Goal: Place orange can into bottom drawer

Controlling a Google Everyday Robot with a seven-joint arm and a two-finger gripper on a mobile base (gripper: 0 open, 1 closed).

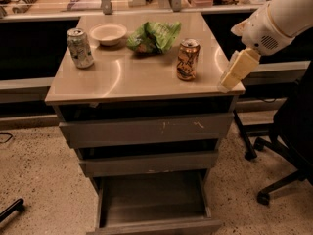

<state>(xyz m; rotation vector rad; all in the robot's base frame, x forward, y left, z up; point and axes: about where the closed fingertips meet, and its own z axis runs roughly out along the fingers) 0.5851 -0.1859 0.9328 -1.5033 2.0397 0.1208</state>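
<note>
Orange can [188, 59]: upright on the cabinet top [127, 80], toward the right side, just in front of the green bag [154, 35].
Gripper [236, 71]: cream-coloured, hanging over the right front corner of the cabinet top, slanting down and to the left; right of the orange can and apart from it.
Gripper state: cannot tell whether apart or together.
Arm [279, 16]: white, reaching in from the upper right.
Bottom drawer [151, 197]: pulled well out at the foot of the cabinet, grey floor in view.
Middle drawer [149, 163]: slightly out, above the bottom drawer.
Top drawer [146, 129]: out a little farther than the middle one.
Pale can [80, 48]: upright near the left edge of the top, well apart from the orange can.
Bowl [108, 34]: white, just right of the pale can, toward the back.
Office chair [293, 131]: dark, on the floor right of the cabinet.
</note>
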